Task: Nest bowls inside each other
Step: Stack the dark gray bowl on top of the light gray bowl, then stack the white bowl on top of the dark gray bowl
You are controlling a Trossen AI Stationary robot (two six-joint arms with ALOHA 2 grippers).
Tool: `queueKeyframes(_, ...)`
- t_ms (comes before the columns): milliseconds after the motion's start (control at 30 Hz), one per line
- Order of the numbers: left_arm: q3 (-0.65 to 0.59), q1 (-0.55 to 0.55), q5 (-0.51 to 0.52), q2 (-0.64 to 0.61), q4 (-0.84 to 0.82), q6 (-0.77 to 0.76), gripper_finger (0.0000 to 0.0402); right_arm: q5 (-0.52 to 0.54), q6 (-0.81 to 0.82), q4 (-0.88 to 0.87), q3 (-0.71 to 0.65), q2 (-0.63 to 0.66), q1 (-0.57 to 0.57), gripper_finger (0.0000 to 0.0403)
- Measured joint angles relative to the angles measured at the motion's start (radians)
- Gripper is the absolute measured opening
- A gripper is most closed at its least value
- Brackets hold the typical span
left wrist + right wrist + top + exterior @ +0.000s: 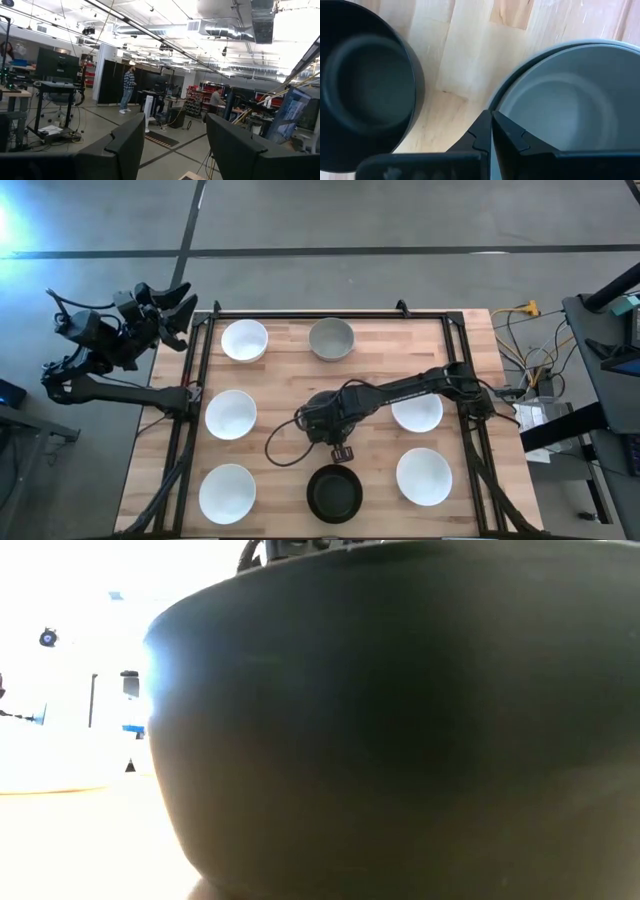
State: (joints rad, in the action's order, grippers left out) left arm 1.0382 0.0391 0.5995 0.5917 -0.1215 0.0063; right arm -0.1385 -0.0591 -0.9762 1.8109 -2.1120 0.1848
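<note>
I had the right tool [342, 452] closed, pinching the rim of a grey bowl [570, 100] at counter centre, the black bowl [334, 492] just at its six o'clock. Letting go came next, I judged. The left tool [172, 308] waited open at ten o'clock.

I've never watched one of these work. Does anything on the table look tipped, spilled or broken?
Nothing stands out. The round white bowls, the light grey bowl and the black bowl all sit upright on the wooden table, with nothing spilled.
</note>
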Motion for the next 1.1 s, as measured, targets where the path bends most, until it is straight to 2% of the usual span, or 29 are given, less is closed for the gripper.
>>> queueKeyframes(200,0.0,0.0,0.0,-0.004,0.0,0.0,0.0196,0.0,0.037,0.007,-0.045,0.0,0.0,0.0008)
queueKeyframes(367,0.0,0.0,-0.003,-0.01,0.001,-0.001,0.0196,0.01,0.077,0.011,-0.016,0.009,-0.005,0.0008)
queueKeyframes(533,0.0,0.0,-0.003,-0.015,0.001,-0.001,0.0196,0.127,0.093,-0.01,0.058,0.077,-0.026,0.0008)
queueKeyframes(733,-0.002,-0.001,-0.002,-0.008,0.002,-0.027,0.0196,0.321,0.152,-0.045,0.075,0.234,-0.082,0.0008)
queueKeyframes(933,-0.029,-0.001,-0.002,0.024,0.0,-0.055,0.0196,0.328,0.179,-0.047,-0.015,0.443,-0.17,0.0008)
queueKeyframes(1100,-0.034,-0.001,0.006,0.07,0.0,-0.056,0.0196,0.327,0.176,-0.038,-0.173,0.622,-0.243,0.0008)
